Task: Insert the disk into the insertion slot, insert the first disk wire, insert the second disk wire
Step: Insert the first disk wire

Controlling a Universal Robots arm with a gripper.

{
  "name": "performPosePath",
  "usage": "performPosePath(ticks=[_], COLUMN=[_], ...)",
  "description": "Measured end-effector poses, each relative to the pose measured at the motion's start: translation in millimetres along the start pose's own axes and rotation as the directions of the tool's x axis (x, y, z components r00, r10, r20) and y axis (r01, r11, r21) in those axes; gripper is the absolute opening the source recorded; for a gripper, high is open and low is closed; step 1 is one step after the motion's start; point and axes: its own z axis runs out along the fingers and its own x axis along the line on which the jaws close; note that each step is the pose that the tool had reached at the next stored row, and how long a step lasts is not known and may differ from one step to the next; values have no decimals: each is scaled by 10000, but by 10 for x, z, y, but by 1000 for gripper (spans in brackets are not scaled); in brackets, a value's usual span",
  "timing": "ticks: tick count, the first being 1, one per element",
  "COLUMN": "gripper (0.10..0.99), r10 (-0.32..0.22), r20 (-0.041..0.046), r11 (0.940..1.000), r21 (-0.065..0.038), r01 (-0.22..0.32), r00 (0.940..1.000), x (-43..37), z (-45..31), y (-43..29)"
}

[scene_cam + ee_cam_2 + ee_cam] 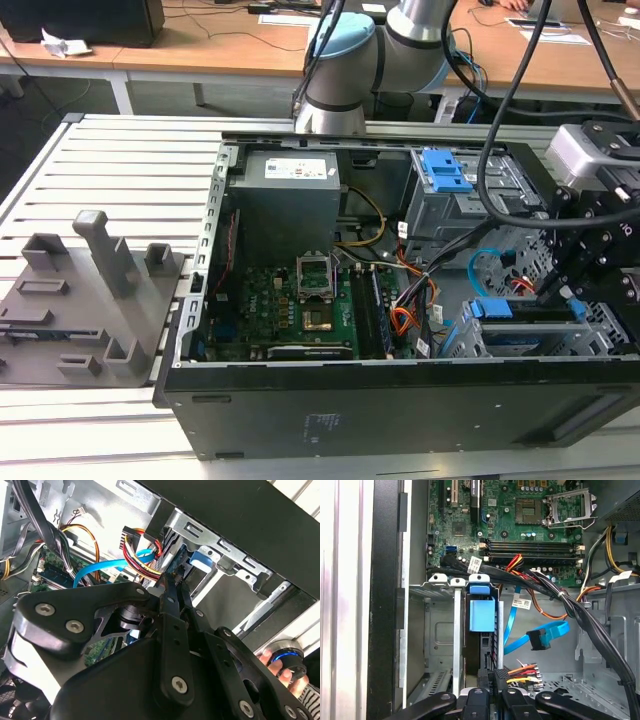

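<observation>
The disk, in its bright blue carrier, sits edge-on inside the insertion slot, the low grey cage at the case's corner. In the exterior view the carrier shows at that view's right, under my gripper. My gripper is shut on the dark plug of the first disk wire, the orange-red and black bundle, right at the disk's rear edge. The second wrist view has the fingertips meeting at that bundle's end. The second disk wire, light blue, hangs loose beside it with its plug free.
A thick black cable bundle crosses close over the cage. The motherboard fills the case's middle, and a taller cage with a blue latch stands behind. A grey fixture lies outside the case. A person's hand shows near the case wall.
</observation>
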Motion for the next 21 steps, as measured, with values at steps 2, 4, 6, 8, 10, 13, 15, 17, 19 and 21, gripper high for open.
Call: performPosePath(ticks=[2, 4, 6, 8, 10, 13, 15, 17, 19, 21], gripper=[173, 173, 239, 239, 239, 239, 161, 106, 106, 106], r10=[0, 0, 0, 0, -1, -2, -1, -1, -1, 0], r20=[24, 16, 8, 5, 10, 9, 5, 5, 6, 3], r11=[10000, 10000, 10000, 10000, 10000, 10000, 10000, 10000, 10000, 10000], r21=[-3, 0, 1, 1, 1, 2, 6, 7, 8, 9], r01=[0, 0, 0, 0, 1, 2, 1, 1, 1, 0], r00=[10000, 10000, 10000, 10000, 10000, 10000, 10000, 10000, 10000, 10000], x=[1, 1, 1, -1, -1, -7, -11, -13, -13, -13], z=[8, 4, -4, -60, -141, -251, -335, -414, -415, -413], y=[0, 0, 0, 4, 9, 16, 22, 28, 28, 93])
